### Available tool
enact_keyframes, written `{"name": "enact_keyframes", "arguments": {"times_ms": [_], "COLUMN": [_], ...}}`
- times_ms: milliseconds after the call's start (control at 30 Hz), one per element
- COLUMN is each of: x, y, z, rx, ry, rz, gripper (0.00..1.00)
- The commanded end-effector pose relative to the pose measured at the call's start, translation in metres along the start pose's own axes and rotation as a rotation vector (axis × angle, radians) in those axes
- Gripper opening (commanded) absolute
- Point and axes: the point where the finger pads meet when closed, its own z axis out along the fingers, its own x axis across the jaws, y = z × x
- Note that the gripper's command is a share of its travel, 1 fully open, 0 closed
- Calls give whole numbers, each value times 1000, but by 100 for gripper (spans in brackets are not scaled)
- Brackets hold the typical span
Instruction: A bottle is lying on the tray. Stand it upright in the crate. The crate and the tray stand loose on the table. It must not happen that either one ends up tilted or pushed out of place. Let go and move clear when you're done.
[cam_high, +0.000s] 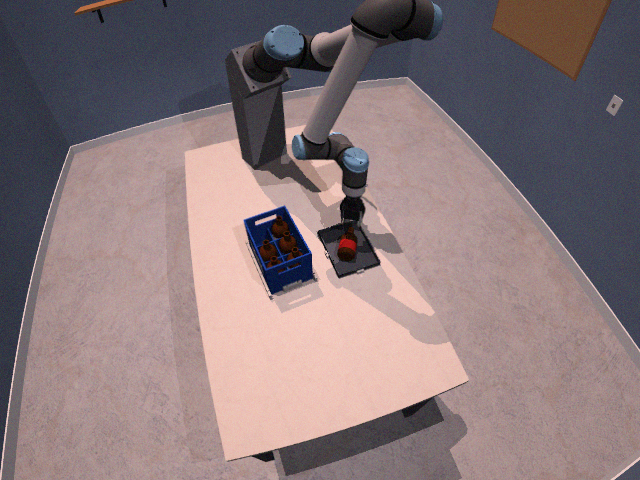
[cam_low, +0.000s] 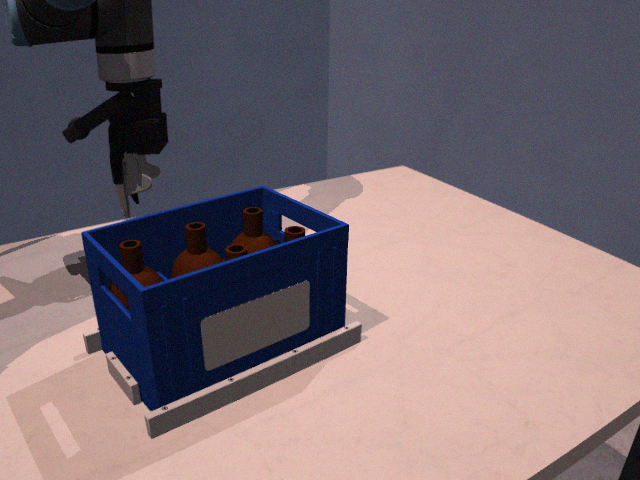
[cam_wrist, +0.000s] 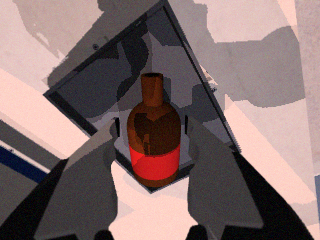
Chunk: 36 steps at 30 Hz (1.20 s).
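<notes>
Tool (cam_high: 353, 223) (cam_low: 131, 209) (cam_wrist: 152, 117) fingers apart, nothing between them. Bottle (cam_high: 347, 246) (cam_wrist: 154, 132) lies on the tray (cam_high: 356, 269) (cam_wrist: 70, 114) below your tool, neck pointing away from it in the wrist view. Looks like brown glass: likely stiff, slick, breakable, heavier at the body. Take it across the round body near the red label (cam_high: 347, 244) (cam_wrist: 154, 163), centred, gentle squeeze; the neck's probably a poor hold, may swing.
</notes>
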Motion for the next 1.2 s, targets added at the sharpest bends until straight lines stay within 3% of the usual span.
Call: {"name": "enact_keyframes", "arguments": {"times_ms": [0, 367, 1167], "x": [1, 1, 1], "y": [0, 1, 1], "z": [14, 24, 25], "rx": [-1, -1, -1], "ry": [1, 1, 1], "rz": [0, 0, 0], "gripper": [38, 38, 38]}}
